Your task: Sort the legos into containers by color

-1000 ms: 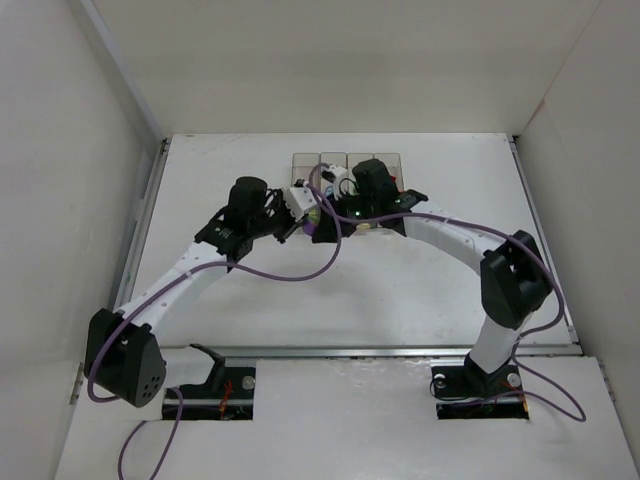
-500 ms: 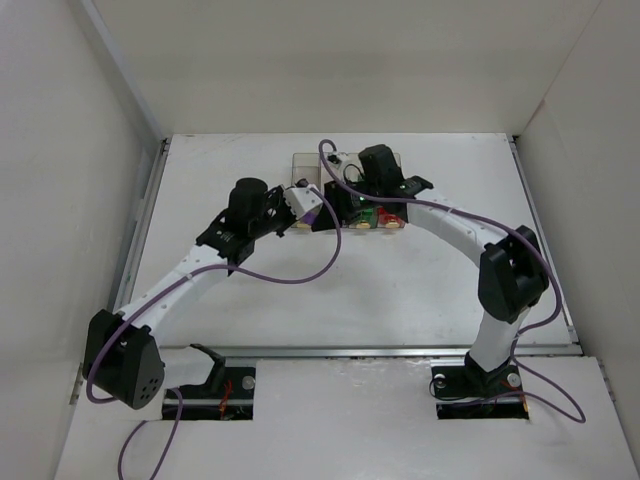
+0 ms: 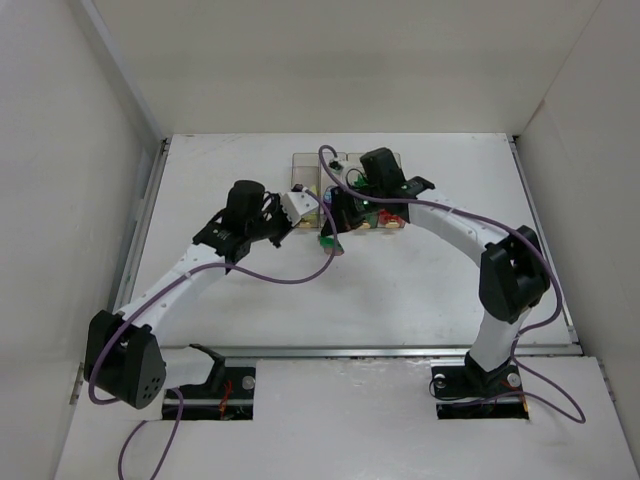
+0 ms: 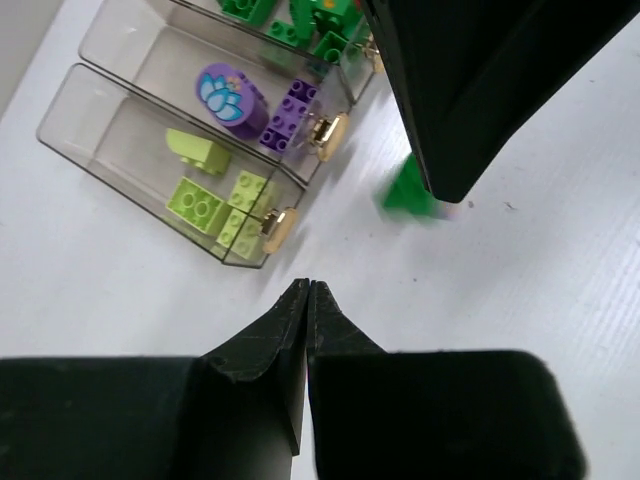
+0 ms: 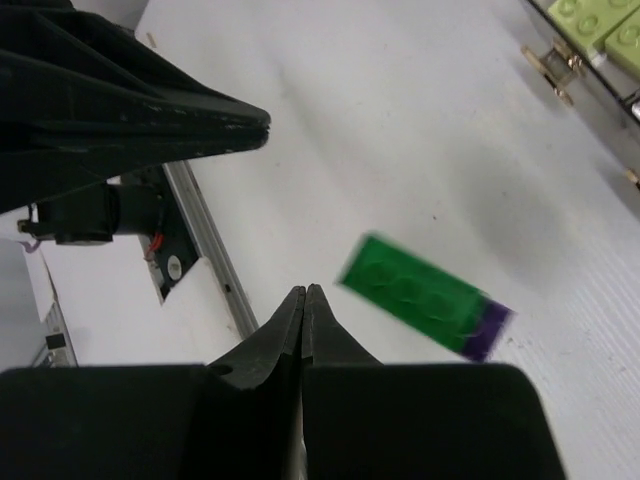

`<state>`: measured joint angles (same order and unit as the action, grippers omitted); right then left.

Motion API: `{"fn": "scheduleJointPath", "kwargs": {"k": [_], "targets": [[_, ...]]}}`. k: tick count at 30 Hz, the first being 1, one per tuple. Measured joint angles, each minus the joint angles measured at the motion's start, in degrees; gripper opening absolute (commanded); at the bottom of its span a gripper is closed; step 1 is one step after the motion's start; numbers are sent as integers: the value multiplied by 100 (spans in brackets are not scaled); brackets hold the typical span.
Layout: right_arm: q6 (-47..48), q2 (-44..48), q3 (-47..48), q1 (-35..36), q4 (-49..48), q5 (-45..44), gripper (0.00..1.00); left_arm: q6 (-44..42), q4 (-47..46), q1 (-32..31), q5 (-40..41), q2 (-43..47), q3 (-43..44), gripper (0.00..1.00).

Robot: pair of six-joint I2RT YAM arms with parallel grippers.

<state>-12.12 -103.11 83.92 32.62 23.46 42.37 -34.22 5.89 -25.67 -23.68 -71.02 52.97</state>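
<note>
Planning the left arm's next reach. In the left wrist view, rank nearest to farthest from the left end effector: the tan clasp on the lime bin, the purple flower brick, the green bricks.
1. Tan clasp, on the lime bin's near end, just ahead of the left end effector.
2. Purple flower brick, in the neighbouring bin.
3. Green bricks, at the top edge.

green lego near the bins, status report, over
Left fingers shut, empty. Right fingers shut, empty. Green-and-purple lego loose outside the containers, blurred. Right arm over the containers.
</note>
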Motion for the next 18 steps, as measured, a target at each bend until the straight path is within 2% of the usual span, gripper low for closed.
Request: {"fn": "scheduleJointPath", "kwargs": {"k": [8, 9, 10, 14, 16, 17, 18], "targets": [[219, 22, -437, 0, 190, -214, 2, 66, 210, -9, -170, 2, 0, 0], [227, 24, -494, 0, 190, -299, 8, 66, 216, -9, -179, 4, 0, 0], [236, 24, -529, 0, 223, -389, 21, 66, 221, -9, -184, 7, 0, 0], [450, 24, -638, 20, 527, -898, 49, 63, 227, -9, -199, 81, -50, 0], [616, 66, -741, 72, 706, -1241, 55, 42, 275, -9, -203, 142, -101, 9], [706, 98, -813, 127, 776, -1401, 56, 26, 306, -9, -208, 166, -114, 25], [817, 140, -903, 221, 892, -1580, 56, -4, 328, -9, -210, 184, -125, 34]]}}
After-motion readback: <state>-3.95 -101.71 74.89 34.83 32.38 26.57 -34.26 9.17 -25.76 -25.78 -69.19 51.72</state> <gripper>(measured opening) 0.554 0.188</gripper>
